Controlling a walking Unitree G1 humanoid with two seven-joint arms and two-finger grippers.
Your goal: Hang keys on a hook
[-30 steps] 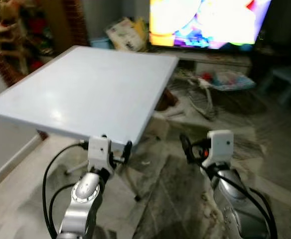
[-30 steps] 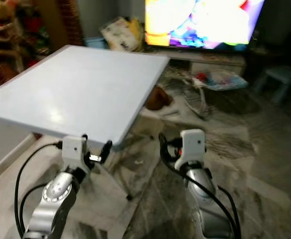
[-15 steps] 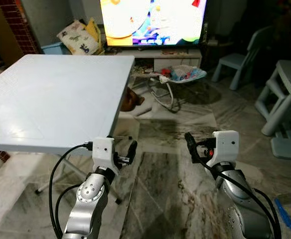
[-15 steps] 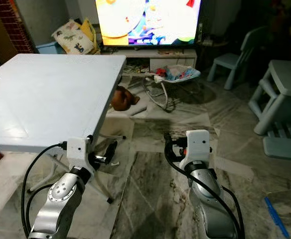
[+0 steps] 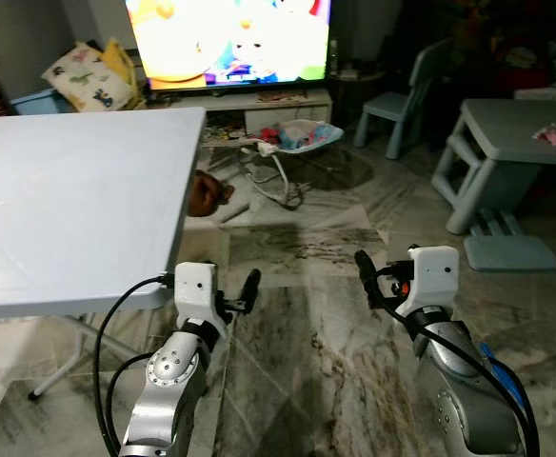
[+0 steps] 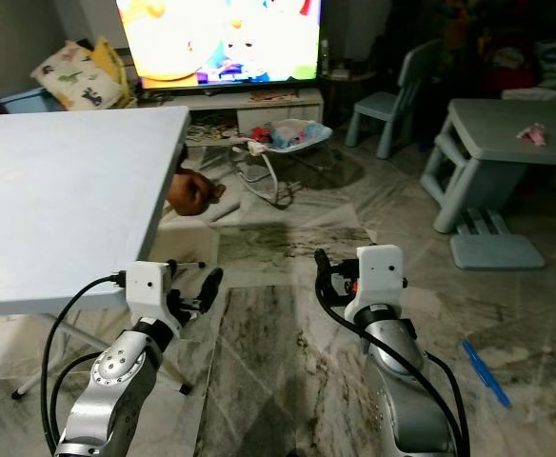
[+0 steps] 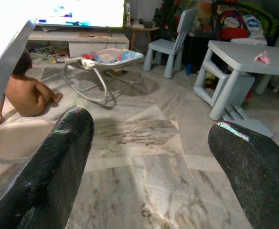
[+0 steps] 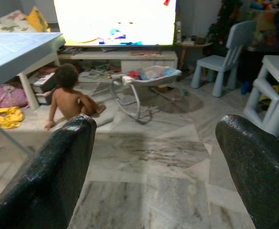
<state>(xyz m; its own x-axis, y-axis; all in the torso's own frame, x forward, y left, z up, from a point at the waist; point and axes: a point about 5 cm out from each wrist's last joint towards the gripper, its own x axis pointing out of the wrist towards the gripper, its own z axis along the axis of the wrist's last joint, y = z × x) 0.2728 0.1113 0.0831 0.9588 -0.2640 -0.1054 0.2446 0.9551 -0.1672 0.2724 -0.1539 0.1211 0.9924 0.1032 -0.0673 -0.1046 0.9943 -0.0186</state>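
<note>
My left gripper (image 5: 250, 283) is held out low in front of me, beside the near corner of the white table (image 5: 69, 200). In the left wrist view its two black fingers (image 7: 58, 157) stand wide apart with nothing between them. My right gripper (image 5: 364, 269) hangs over the marble floor at the same height. It is open too, and its fingers (image 8: 58, 167) hold nothing.
A lit TV (image 5: 226, 38) stands at the back, with a baby bouncer (image 5: 292, 143) before it. A person (image 8: 70, 98) sits on the floor by the table's far side. At the right are a small blue chair (image 5: 402, 105), a pale blue low table (image 5: 516, 124) and a step stool (image 5: 506, 249).
The whole picture has swung to the right, so the camera has turned; the white table now lies further left and the chair and low table have come into view. Both arms keep their pose.
</note>
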